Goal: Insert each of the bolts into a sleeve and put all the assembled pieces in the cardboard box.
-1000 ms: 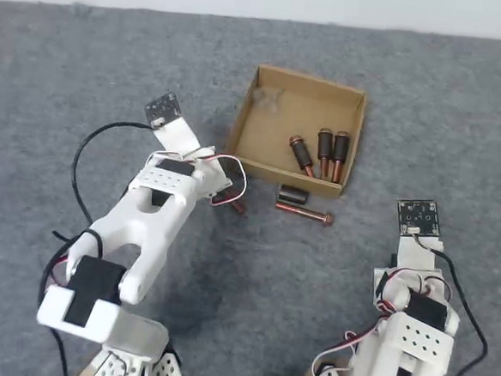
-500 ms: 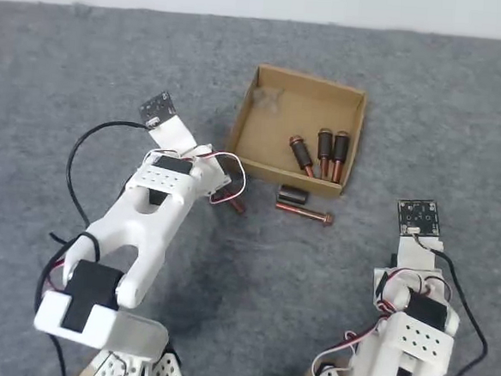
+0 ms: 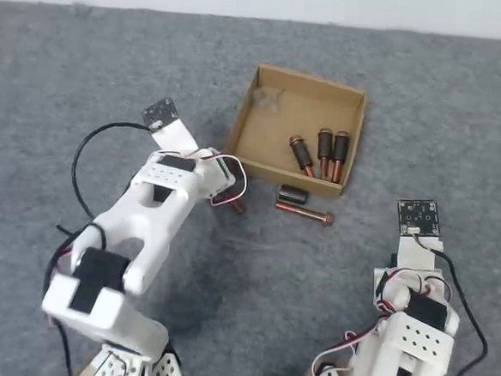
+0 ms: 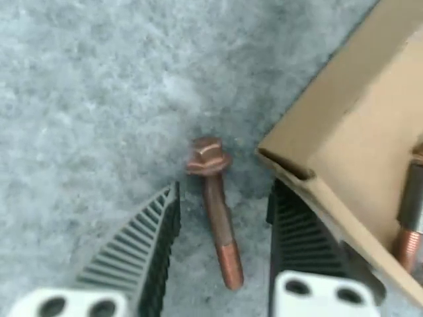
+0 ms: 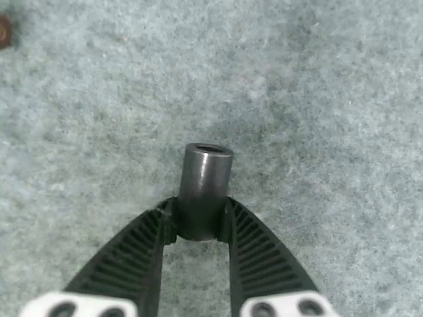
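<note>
A copper bolt (image 4: pixel 215 211) lies on the grey carpet between the fingers of my left gripper (image 4: pixel 225 198), which is open and straddles it just outside the corner of the cardboard box (image 4: pixel 344 132). From above, that bolt (image 3: pixel 236 207) peeks out beneath the left arm (image 3: pixel 178 183). My right gripper (image 5: pixel 198 214) is shut on a dark sleeve (image 5: pixel 203 188) held just over the carpet. The box (image 3: pixel 314 82) holds three assembled pieces (image 3: pixel 324 150). A loose sleeve (image 3: pixel 292 194) and a second bolt (image 3: pixel 303 212) lie in front of the box.
The right arm (image 3: pixel 413 320) is at the near right, away from the box. A bolt head (image 5: pixel 3 32) shows at the edge of the right wrist view. Bare grey carpet (image 3: pixel 461 125) spreads around the box and between the arms.
The left arm has shifted slightly over the bolt beside the box. The right arm has not moved.
</note>
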`<state>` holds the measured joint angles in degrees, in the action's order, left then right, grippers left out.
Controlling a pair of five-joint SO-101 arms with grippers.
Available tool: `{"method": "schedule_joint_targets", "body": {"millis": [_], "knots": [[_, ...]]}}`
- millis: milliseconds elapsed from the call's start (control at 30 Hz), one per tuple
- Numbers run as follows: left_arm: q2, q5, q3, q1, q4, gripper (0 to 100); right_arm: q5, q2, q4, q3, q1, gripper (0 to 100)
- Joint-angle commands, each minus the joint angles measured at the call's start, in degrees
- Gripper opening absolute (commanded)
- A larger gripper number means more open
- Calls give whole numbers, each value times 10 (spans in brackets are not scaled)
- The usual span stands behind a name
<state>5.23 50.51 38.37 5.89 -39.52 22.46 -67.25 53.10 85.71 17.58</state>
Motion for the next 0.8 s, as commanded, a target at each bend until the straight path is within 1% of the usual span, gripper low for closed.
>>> {"method": "schedule_joint_targets", "body": {"millis": [0,200,267,400,533,667,767], "knots": [[14,4,-51,-3,1,209,11,-17,-10,-6,-4,7],[19,4,-53,-3,3,204,11,-17,-9,-6,-4,7],[19,4,-51,-3,3,164,11,-17,-9,-6,-4,7],[20,1,-52,-3,4,15,11,-17,-9,-6,-4,7],[19,-1,-51,-3,0,23,11,-17,-8,-6,-3,7],[13,-55,-62,-3,-57,23,11,-17,-8,-6,-3,7],[13,-84,-94,-3,-139,23,11,-17,-8,-6,-3,7]]}}
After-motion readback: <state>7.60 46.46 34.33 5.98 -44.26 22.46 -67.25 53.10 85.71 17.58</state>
